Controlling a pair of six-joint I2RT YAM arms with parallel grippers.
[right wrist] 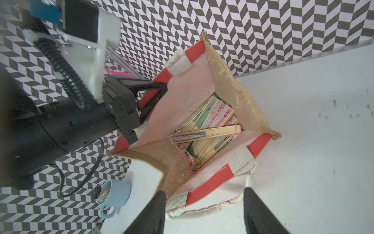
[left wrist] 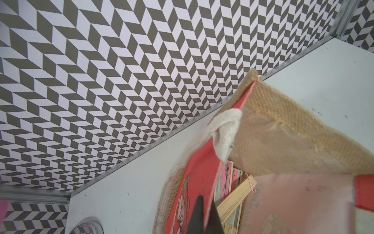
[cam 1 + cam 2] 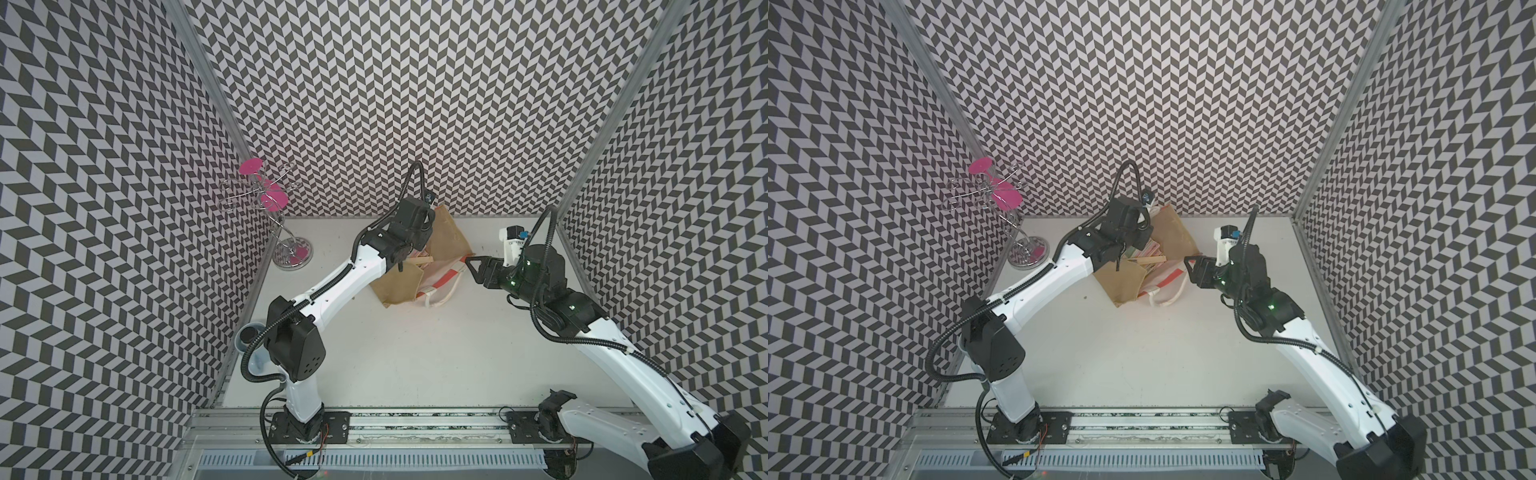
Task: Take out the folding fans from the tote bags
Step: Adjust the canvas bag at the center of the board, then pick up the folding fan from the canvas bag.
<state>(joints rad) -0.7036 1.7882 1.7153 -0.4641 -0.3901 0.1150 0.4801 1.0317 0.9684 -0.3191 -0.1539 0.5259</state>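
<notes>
Lying deep in tote bag (image 1: 168,160), folding fans (image 1: 212,129), beyond spread right gripper (image 1: 204,192).

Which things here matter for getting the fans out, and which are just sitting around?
Part of the job: tan jute tote bag with red trim; pale bamboo folding fans inside it; left gripper clamped on its rim; right gripper, open, close by it.
Just lying about: chrome wire stand with pink discs; pale blue mug.
</notes>
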